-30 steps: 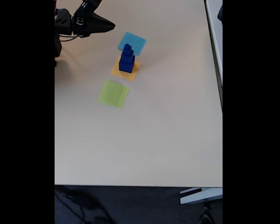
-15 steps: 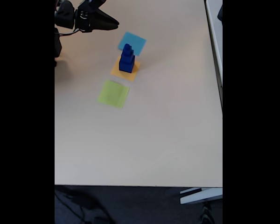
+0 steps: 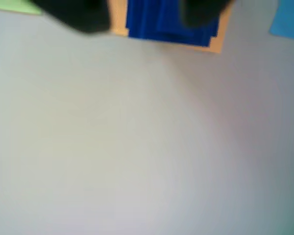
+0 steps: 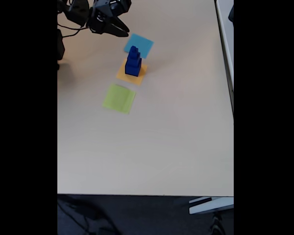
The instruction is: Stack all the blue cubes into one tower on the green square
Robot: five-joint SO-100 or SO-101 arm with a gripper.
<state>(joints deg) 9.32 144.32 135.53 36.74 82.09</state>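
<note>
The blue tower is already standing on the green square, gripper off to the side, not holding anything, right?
Not quite: the fixed view shows the tower standing on the orange-yellow square; the green square lies bare. The gripper is indeed apart, holding nothing.

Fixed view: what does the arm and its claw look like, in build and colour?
The arm is all black, made of blocky segments, with a thin dark cable looping off it at the picture's left edge. Its claw is black too and tapers to pointed fingers. No markings are legible. In the wrist view the fingers are dark blurs.

Pale beige table, dark floor
</note>
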